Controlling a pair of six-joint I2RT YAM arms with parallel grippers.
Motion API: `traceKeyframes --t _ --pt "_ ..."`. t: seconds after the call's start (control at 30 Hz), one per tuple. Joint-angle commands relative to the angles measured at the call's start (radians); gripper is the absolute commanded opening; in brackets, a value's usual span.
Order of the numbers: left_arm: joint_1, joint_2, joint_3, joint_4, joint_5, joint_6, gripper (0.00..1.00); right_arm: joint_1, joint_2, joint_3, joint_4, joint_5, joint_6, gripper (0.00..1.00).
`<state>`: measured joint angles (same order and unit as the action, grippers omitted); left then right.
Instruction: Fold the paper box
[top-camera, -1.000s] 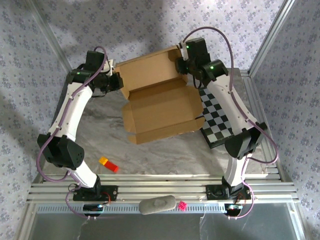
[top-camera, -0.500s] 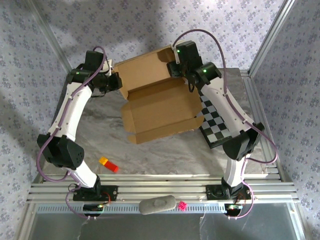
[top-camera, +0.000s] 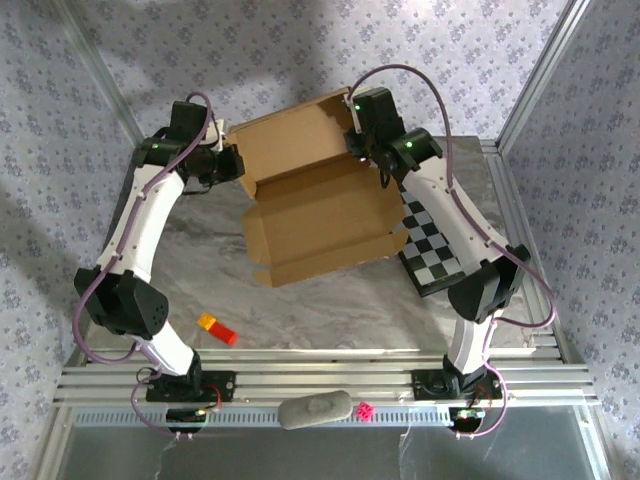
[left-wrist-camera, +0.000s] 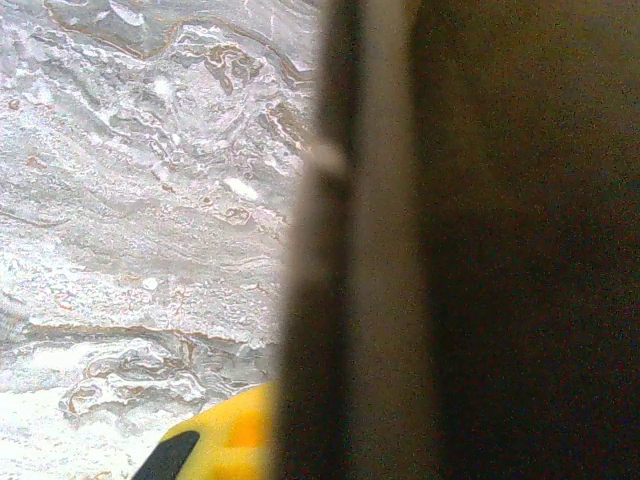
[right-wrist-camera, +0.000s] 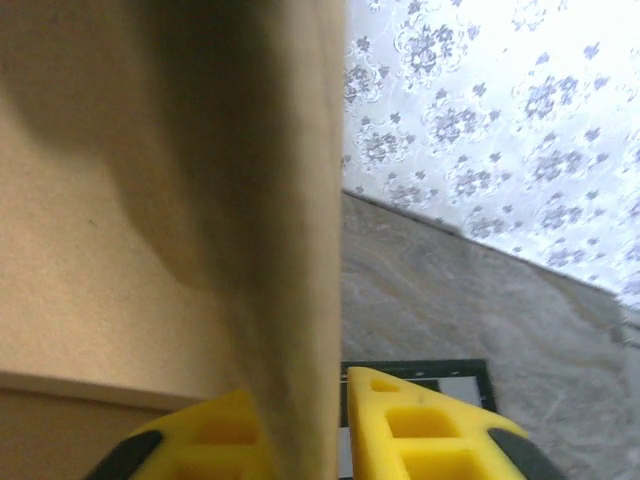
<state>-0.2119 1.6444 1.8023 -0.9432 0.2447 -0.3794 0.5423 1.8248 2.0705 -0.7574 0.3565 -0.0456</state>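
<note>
Cardboard, top view: paper box (top-camera: 320, 215) sits open mid-worktop (top-camera: 330, 310), lid panel raised at the rear. Right hand (top-camera: 360, 145) is still closing on the lid's right edge; left hand (top-camera: 235, 165) stays clamped on the left edge. Left wrist: box edge-on beside yellow finger (left-wrist-camera: 225, 440). Right wrist: panel between closing yellow fingers (right-wrist-camera: 420, 420). Only the left side is held, so the lid fold isn't ready yet.

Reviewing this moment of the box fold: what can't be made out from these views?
- Left wrist view: the edge of the paper box is a dark close-up blur, hiding one of the jaws of the left gripper.
- Top view: the jaws of the right gripper are hidden under its own wrist.
- Top view: the orange-and-yellow item on the table is too small to identify.
- Top view: the checkered board is partly covered by the right arm and the box.
</note>
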Motion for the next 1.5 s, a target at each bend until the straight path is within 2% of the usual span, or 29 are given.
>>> traceKeyframes --t 0.0,0.23,0.4,0.47,0.5,0.57,0.63,0.67,0.8,0.87,1.03,1.33,1.4,1.47 --pt "-0.007 -0.004 0.035 -0.010 0.005 -0.015 0.00 0.017 -0.005 0.025 0.000 0.138 -0.022 0.00" --pt "-0.009 -0.009 0.035 -0.014 0.001 -0.018 0.00 0.091 0.028 0.042 0.038 0.434 -0.111 0.00" --pt "-0.010 -0.011 0.035 -0.012 0.001 -0.023 0.00 0.116 0.027 0.037 0.051 0.477 -0.129 0.00" --pt "-0.011 -0.010 0.035 -0.012 0.001 -0.026 0.00 0.119 0.021 0.043 0.035 0.416 -0.112 0.00" --pt "-0.012 -0.009 0.035 -0.011 0.001 -0.026 0.00 0.116 0.017 0.049 0.020 0.370 -0.098 0.06" --pt "-0.012 -0.009 0.037 -0.014 -0.001 -0.026 0.00 0.097 -0.009 0.059 -0.010 0.180 -0.061 0.34" --pt "-0.012 -0.008 0.036 -0.016 -0.001 -0.026 0.00 0.071 -0.044 0.053 -0.006 0.007 -0.032 0.50" --pt "-0.011 -0.008 0.035 -0.016 0.000 -0.026 0.00 0.064 -0.058 0.049 0.001 -0.033 -0.019 0.56" --pt "-0.014 -0.010 0.026 -0.008 0.005 -0.029 0.00 0.041 -0.073 0.080 -0.010 -0.165 -0.005 0.66" --pt "-0.015 -0.009 0.023 -0.006 0.005 -0.030 0.00 0.037 -0.072 0.090 -0.015 -0.159 0.004 0.68" --pt "-0.020 -0.007 0.022 0.000 0.007 -0.033 0.00 0.003 -0.069 0.100 -0.013 -0.160 0.016 0.68" --pt "-0.026 -0.007 0.031 -0.005 0.005 -0.033 0.00 0.004 0.039 0.182 -0.054 0.036 -0.012 0.46" --pt "-0.026 -0.008 0.031 -0.008 0.005 -0.033 0.00 0.004 0.065 0.213 -0.053 0.061 -0.016 0.33" --pt "-0.027 -0.009 0.029 -0.011 0.002 -0.032 0.00 0.009 0.087 0.238 -0.056 0.110 -0.017 0.10"
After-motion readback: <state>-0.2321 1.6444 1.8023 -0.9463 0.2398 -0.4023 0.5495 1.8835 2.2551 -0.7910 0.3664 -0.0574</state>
